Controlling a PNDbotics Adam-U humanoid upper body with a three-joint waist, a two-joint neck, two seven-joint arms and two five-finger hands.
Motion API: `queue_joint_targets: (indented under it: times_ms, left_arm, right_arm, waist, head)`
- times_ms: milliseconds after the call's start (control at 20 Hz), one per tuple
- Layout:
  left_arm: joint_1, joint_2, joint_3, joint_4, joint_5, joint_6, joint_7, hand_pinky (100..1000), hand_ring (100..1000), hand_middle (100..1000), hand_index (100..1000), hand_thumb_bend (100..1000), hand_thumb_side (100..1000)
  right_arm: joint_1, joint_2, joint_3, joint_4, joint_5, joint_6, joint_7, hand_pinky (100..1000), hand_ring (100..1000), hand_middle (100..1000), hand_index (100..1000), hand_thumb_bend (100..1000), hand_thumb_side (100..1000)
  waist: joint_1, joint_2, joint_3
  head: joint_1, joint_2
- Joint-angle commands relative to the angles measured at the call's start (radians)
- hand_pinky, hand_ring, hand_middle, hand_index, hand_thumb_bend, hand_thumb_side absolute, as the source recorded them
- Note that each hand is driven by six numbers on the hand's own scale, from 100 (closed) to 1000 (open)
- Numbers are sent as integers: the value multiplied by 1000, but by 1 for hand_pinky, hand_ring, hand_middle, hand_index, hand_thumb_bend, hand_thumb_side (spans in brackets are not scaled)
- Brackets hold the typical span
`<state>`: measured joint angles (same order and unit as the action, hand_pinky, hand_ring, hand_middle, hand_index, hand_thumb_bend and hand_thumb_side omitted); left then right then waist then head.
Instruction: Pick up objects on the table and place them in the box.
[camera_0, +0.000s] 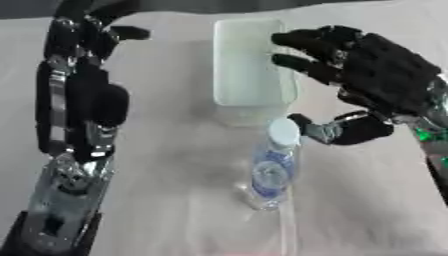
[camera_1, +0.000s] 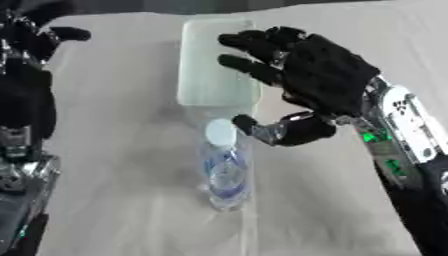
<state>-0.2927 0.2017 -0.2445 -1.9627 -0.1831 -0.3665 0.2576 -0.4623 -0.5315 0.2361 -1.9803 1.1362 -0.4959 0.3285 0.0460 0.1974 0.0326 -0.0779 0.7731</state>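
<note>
Clear ribbed bottle (camera_0: 271, 167) — white-capped, probably plastic — beside the spread right robot hand (camera_1: 319, 75).

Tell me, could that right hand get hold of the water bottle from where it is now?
Probably yes. The right hand hangs open just beside the bottle, its thumb close by the white cap and nothing between them. The clear box stands just beyond the bottle, apparently out of the way.

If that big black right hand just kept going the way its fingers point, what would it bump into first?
Probably the left hand: the right hand has its fingers stretched toward the left, already above the box's near edge. The bottle stands lower, beside the thumb. Depth is uncertain.
</note>
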Motion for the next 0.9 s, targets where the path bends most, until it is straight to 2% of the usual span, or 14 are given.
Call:
queue_joint_targets:
  times_ms: [50, 250, 450, 600, 900]
  left_arm:
    - [-2, 1, -1, 12, 3, 8, -1, 616, 786, 848, 929, 511, 765]
    - [2, -1, -4, 37, -1, 6, -5, 614, 785, 845, 927, 508, 768]
    - [6, -2, -7, 46, -2, 2, -8, 614, 784, 843, 925, 508, 768]
    - [10, -2, -8, 47, -2, 1, -10, 614, 784, 843, 924, 510, 769]
    - [17, -1, -7, 48, -3, 1, -11, 614, 783, 842, 923, 507, 768]
  right_arm:
    - [-25, -49, 8, -20, -12, -25, 32, 830, 916, 1000, 1000, 244, 1000]
    - [-40, -72, 12, -20, -15, -39, 37, 832, 899, 1000, 982, 166, 1000]
    - [-59, -95, -8, -20, -2, -29, 0, 763, 847, 1000, 926, 100, 1000]
    - [-69, -124, -37, -20, 20, -6, -53, 684, 789, 1000, 862, 100, 1000]
    - [-75, -200, -96, -20, 54, 32, -159, 634, 748, 1000, 826, 100, 1000]
  waist:
    - [-4, -20, 0]
    - [-4, -23, -1]
    - [-5, -27, 1]
    - [-5, -29, 2]
    - [-6, -34, -8]
  head:
    - [1, -3]
    - [-1, -13]
    - [-8, -33]
    - [-17, -48]
    - [-30, -65]
